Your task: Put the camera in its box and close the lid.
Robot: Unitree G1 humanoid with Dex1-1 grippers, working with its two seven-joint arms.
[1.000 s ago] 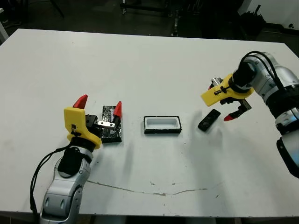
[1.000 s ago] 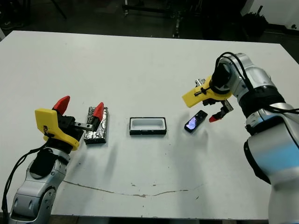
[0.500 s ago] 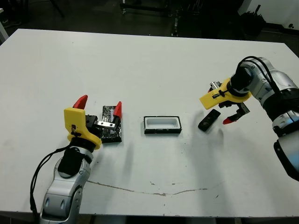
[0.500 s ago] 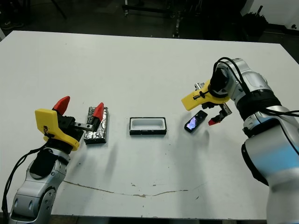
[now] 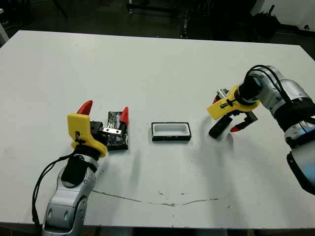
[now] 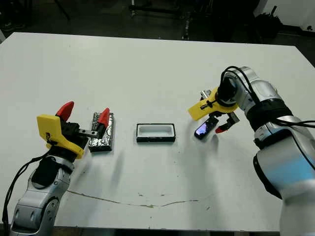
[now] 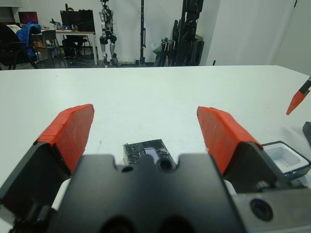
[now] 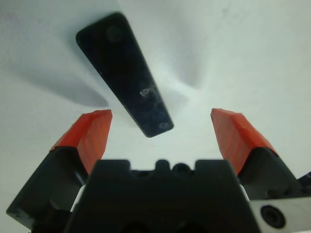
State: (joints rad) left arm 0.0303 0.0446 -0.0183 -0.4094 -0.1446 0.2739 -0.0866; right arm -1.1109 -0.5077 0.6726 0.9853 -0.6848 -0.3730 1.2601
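Table [image 5: 157, 69] w/ lid [image 5: 116, 136] under the wide-open, empty left gripper [image 5: 104, 112]. Box [image 5: 171, 132] sits mid-table, uncovered. Right gripper [image 8: 163, 127] spread over camera [image 8: 125, 74], which lies diagonal btwn fingers, so closing could skid it away imo.

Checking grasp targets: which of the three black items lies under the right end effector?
The camera, the slim rounded bar right of the box. The right end effector is open over it; the speckled lid lies by the left end effector.

White table [image 5: 147, 64] — on it lie the lid [image 5: 117, 136], box [image 5: 171, 132] and camera [image 5: 220, 127].
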